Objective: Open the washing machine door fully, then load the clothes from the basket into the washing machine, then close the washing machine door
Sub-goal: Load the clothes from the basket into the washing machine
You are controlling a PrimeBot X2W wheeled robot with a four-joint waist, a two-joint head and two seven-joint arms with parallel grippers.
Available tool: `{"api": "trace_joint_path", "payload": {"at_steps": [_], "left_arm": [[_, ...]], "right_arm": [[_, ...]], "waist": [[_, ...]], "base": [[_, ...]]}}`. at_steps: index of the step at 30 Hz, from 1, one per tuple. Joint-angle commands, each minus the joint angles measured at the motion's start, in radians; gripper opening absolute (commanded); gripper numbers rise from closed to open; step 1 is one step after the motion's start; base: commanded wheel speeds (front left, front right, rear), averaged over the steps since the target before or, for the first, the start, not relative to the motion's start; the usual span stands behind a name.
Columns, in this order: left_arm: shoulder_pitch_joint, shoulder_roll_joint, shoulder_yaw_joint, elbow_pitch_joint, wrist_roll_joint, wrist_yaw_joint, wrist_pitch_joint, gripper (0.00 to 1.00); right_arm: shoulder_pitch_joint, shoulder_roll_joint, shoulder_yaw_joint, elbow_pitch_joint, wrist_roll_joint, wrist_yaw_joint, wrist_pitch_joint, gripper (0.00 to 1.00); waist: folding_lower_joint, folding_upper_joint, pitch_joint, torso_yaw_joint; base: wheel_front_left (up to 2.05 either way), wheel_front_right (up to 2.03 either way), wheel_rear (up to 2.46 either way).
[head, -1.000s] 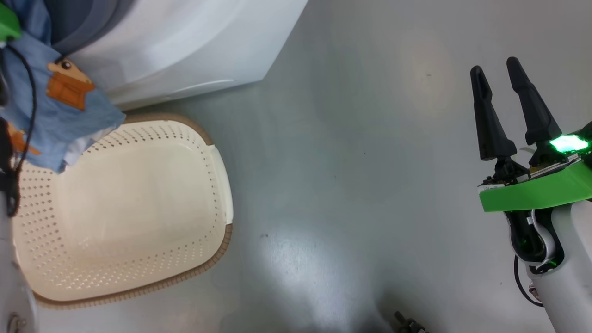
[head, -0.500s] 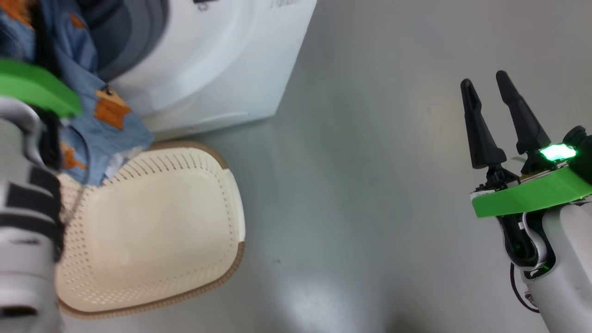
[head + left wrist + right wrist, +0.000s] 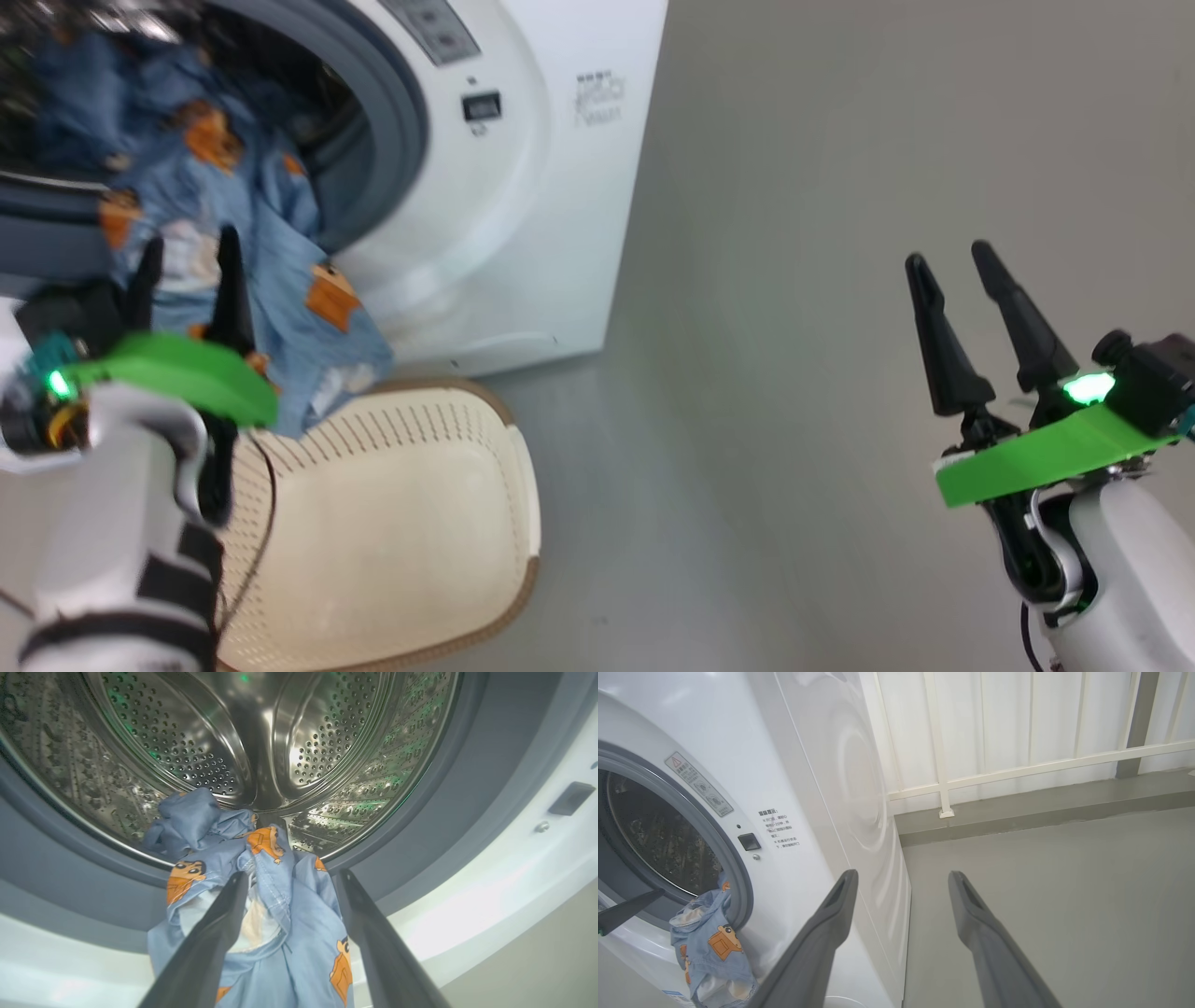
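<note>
**Camera up, left arm in, clothes now on the washer's lip**

Head view. Camera has swung upward over the last second, so the washer (image 3: pixel 560 187) takes up the upper left of the frame; that shift belongs to the view, not to the things. The clothes (image 3: pixel 280 280), a second ago hanging at the upper left edge above the basket (image 3: pixel 523 485), now drape out of the opening. Their tail hangs down the white front to just above the basket's top rim. Left claw (image 3: pixel 187 241) sits at left centre, fingers spread and pointing up-frame at the clothes. Right claw (image 3: pixel 947 254) is at the right, spread and empty, well apart from the washer.

Left wrist view. Left claw (image 3: pixel 292 875) is spread, with the clothes (image 3: pixel 303 914) between and beyond the fingers; no pinch that I can see. One end is bunched at the mouth of the drum (image 3: pixel 317 742), and the rest crosses the grey ring (image 3: pixel 70 891) toward the bottom of the frame. Long axis runs bottom to top, in line with the fingers.

Right wrist view. Right claw (image 3: pixel 902 875) is spread and points past the washer's side at bare floor. The clothes (image 3: pixel 710 947) hang over the ring at lower left.

Judgement: loading is half done. The tail lies dead ahead of the left claw, the nearer arm by far. It probably needs pushing or lifting inward, or it may catch when the door shuts.
</note>
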Motion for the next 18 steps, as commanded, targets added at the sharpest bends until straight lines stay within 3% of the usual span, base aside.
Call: {"api": "trace_joint_path", "payload": {"at_steps": [1,18], "left_arm": [[0.043,0.034,0.021,-0.049,0.012,-0.005,-0.010,1.00],[0.441,-0.028,0.058,-0.388,0.023,0.009,-0.011,1.00]], "right_arm": [[0.027,-0.007,0.017,-0.014,-0.012,0.004,-0.005,1.00],[0.145,0.001,0.004,0.009,-0.021,0.004,-0.005,1.00]], "waist": [[0.0003,0.0000,-0.103,0.050],[0.0003,0.0000,-0.273,0.123]], "base": [[0.00,0.00,0.00],[0.00,0.00,0.00]]}}
